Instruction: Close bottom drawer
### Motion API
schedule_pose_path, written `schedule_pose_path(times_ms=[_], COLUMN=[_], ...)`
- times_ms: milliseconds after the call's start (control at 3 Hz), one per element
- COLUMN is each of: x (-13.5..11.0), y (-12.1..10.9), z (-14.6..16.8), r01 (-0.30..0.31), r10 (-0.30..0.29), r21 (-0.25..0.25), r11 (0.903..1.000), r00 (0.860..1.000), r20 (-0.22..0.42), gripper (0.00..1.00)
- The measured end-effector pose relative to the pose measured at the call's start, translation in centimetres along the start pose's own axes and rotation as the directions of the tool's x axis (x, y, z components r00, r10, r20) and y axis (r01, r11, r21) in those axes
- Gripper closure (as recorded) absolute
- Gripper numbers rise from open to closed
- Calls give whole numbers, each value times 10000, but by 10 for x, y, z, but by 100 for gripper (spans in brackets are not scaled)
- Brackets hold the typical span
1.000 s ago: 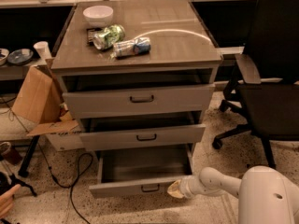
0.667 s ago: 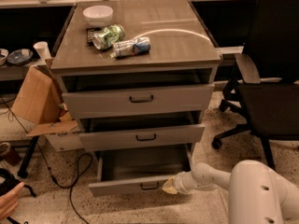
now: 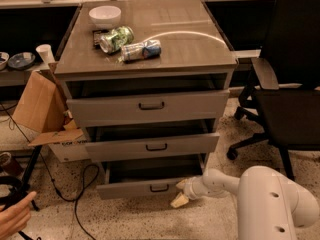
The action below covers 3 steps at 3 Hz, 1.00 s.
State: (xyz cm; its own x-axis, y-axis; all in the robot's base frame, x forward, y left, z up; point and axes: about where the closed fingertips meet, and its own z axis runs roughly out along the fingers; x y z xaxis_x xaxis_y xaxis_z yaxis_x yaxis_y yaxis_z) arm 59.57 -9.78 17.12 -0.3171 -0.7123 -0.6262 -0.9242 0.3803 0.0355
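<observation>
The bottom drawer (image 3: 145,187) is the lowest of three grey wood-grain drawers in the cabinet, with a short front and a small dark bar handle (image 3: 159,188). It stands pulled out a short way, its dark box showing behind the front. My gripper (image 3: 180,192) is low at the drawer front's right end, its pale fingers (image 3: 178,200) spread, one against the front panel. My white arm (image 3: 270,199) reaches in from the lower right.
The middle drawer (image 3: 152,145) and top drawer (image 3: 150,105) also stand partly open. A bowl (image 3: 105,16) and cans (image 3: 116,38) lie on the cabinet top. A black office chair (image 3: 287,89) stands right; a cardboard box (image 3: 42,111) and cables left. A hand (image 3: 15,215) shows bottom left.
My gripper has moved left along the bottom drawer's front and pressed it inward; the drawer sticks out less than before.
</observation>
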Motion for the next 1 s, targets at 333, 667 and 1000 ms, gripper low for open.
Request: schedule_pose_path(times_ms=[333, 667, 1000], x=[-8, -20, -22], y=[-26, -50, -52], z=[-9, 2, 3], r01=[51, -221, -480], r10=[-37, 253, 494], r21=[583, 735, 498], r11=[9983, 9971, 9976], r00=[9997, 9988, 9984], r20=[-230, -427, -264], gripper=[0, 0, 0])
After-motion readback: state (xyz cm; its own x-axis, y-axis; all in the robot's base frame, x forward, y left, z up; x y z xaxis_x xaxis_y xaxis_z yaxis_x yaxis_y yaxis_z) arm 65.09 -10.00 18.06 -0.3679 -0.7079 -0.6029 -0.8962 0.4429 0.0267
